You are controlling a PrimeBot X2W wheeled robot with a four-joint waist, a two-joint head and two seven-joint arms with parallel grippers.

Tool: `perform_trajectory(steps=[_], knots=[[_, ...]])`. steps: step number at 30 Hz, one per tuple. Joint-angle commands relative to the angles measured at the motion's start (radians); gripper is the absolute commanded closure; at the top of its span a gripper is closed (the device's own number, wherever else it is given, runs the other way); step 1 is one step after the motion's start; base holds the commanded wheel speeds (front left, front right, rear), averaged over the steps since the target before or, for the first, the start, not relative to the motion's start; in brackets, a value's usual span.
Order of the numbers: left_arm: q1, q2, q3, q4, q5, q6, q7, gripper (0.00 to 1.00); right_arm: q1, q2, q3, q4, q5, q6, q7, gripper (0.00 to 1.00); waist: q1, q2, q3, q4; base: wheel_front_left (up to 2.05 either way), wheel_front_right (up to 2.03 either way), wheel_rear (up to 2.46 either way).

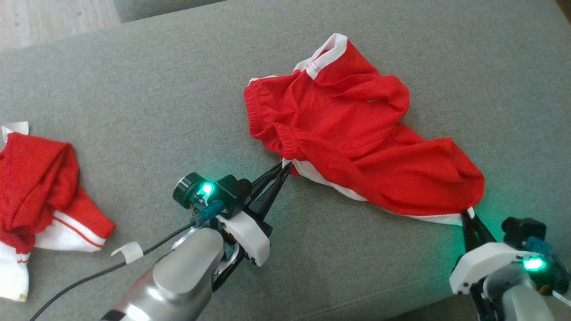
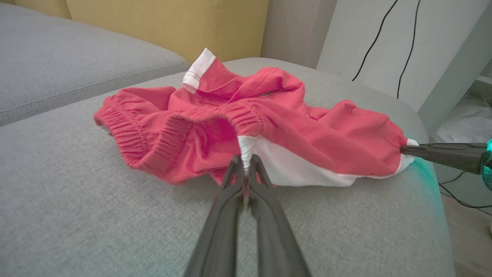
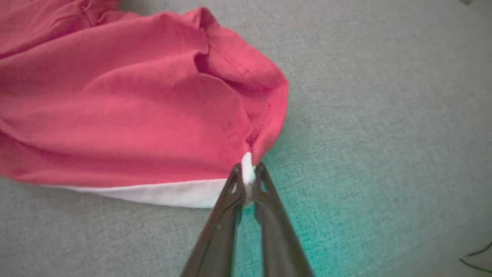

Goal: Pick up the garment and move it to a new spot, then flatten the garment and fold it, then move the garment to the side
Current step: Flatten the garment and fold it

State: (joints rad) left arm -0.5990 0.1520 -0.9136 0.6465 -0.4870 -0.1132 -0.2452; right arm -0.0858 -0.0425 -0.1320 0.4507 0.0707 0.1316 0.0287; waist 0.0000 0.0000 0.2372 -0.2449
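Observation:
The garment (image 1: 352, 133) is a pair of red shorts with white side stripes, lying crumpled on a grey cushion (image 1: 178, 111). My left gripper (image 1: 285, 166) is shut on the white stripe at the waistband's near corner, as the left wrist view confirms on the garment (image 2: 246, 127) with the left gripper (image 2: 246, 163) pinching white cloth. My right gripper (image 1: 467, 215) is closing on the white hem corner at the leg end of the garment (image 3: 134, 107); the right gripper (image 3: 248, 175) has a white fold between its tips. That gripper also appears from the side as the right gripper (image 2: 407, 149).
A second red and white garment (image 1: 40, 196) lies bunched at the cushion's left edge. Another grey cushion (image 2: 69, 65) and a yellow backrest (image 2: 173, 23) stand behind. The cushion's right edge drops to a wooden floor with cables (image 2: 457, 192).

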Motion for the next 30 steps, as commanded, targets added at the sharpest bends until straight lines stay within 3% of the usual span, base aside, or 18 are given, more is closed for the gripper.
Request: perform_trajectory(steps=[1, 16, 23, 30], knots=[[-0.030, 0.015, 0.019, -0.017, -0.011, 0.006, -0.012, 1.00, 0.006, -0.008, 0.022, -0.042, 0.010, -0.001, -0.001, 1.00, 0.0000, 0.0000, -0.008, 0.001, 0.00, 0.00, 0.00], [0.015, 0.069, 0.028, -0.070, -0.040, 0.012, 0.001, 1.00, -0.072, -0.008, 0.026, -0.267, 0.098, -0.001, 0.073, 1.00, 0.0000, 0.0000, -0.116, 0.039, 0.00, 0.00, 0.00], [-0.043, 0.191, 0.059, -0.212, -0.051, 0.007, 0.090, 1.00, -0.221, -0.017, 0.094, -0.325, 0.175, -0.001, 0.151, 1.00, 0.0000, 0.0000, -0.178, 0.054, 0.00, 0.00, 0.00], [-0.169, 0.329, 0.115, -0.335, -0.076, -0.001, 0.218, 1.00, -0.430, -0.042, 0.174, -0.280, 0.285, -0.001, 0.203, 1.00, 0.0000, 0.0000, -0.215, 0.066, 0.00, 0.00, 0.00]])
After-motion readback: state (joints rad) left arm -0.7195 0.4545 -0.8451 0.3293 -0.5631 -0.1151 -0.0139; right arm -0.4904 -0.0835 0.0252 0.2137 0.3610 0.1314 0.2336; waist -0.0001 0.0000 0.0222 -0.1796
